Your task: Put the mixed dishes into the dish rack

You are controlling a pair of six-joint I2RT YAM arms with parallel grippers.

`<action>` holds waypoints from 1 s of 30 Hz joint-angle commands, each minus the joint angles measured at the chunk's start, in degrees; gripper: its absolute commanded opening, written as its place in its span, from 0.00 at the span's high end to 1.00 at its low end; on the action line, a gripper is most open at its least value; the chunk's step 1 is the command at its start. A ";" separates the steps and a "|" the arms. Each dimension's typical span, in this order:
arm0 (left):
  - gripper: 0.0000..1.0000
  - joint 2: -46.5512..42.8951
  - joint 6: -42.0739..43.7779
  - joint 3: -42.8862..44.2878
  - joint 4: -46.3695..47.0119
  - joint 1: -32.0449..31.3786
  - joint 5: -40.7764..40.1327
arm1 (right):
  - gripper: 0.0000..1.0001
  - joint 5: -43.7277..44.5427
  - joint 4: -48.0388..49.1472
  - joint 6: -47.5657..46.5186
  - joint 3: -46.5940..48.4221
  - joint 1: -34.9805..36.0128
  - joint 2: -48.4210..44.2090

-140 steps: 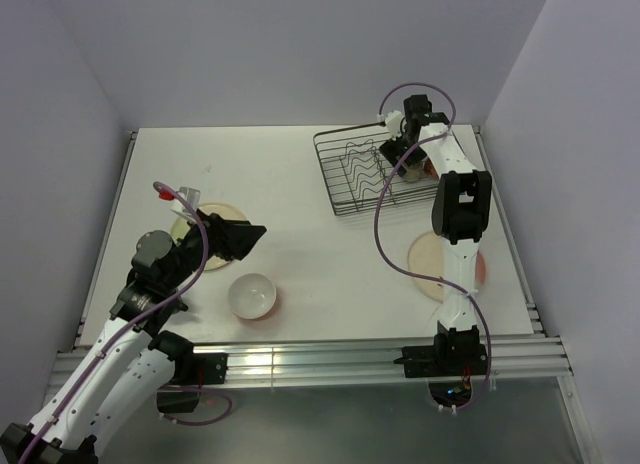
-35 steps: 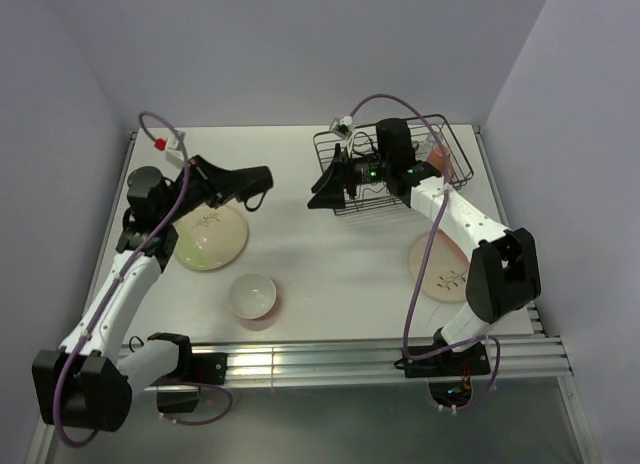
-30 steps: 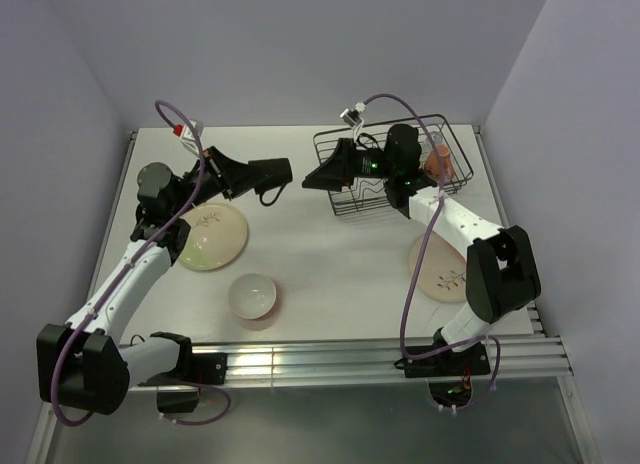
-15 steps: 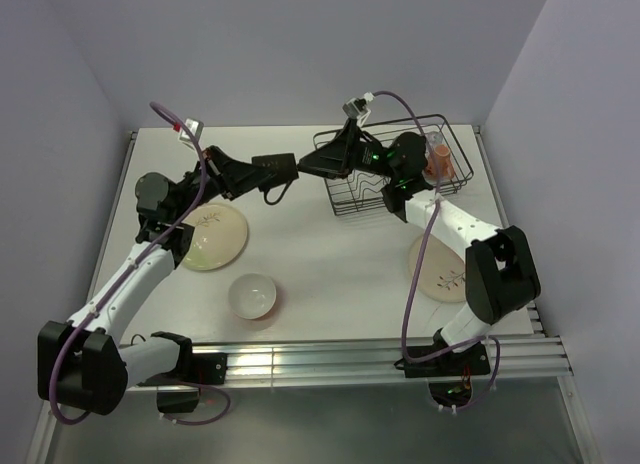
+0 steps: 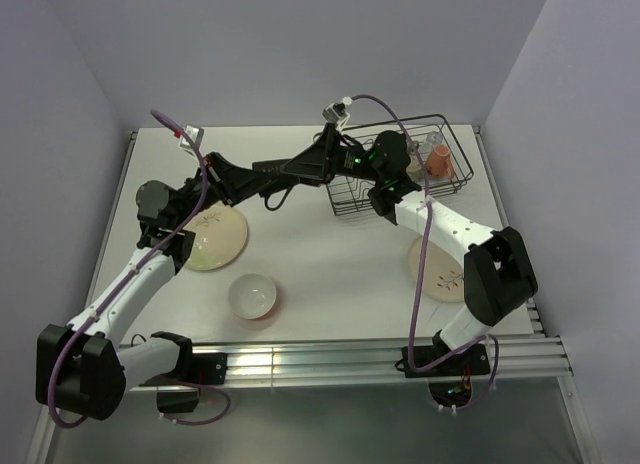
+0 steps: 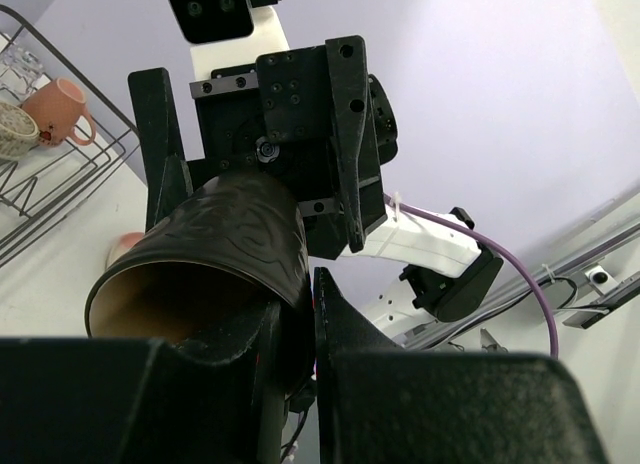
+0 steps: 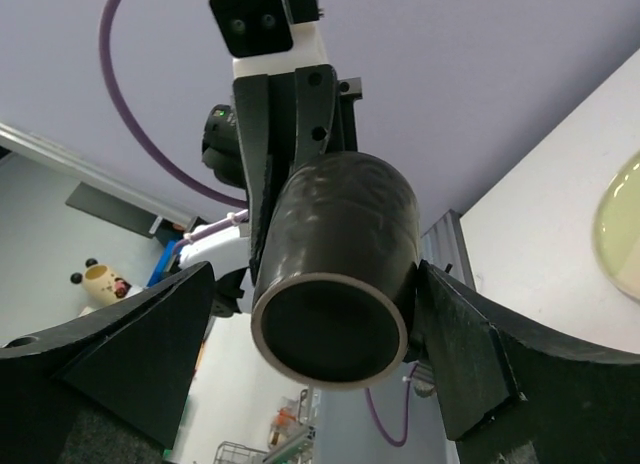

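A dark brown cup hangs in the air left of the dish rack. My left gripper is shut on its rim, one finger inside and one outside. My right gripper is open around the cup's body; the right finger is close against it and the left finger stands apart. In the rack are a pink mug, an olive cup and a clear glass. On the table lie a cream plate, a white bowl and a cream-and-pink plate.
The rack sits at the back right, near the right wall. Both arms reach over the middle back of the table, wrists facing each other. Purple cables loop above each wrist.
My left arm swung right with the cup and my right arm swung left out of the rack; they have met, and the right jaws now straddle the cup.
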 commanded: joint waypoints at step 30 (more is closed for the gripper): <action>0.23 -7.55 8.82 -2.33 -11.14 -0.38 -5.12 | 1.00 -2.27 3.60 3.72 3.27 -2.68 3.29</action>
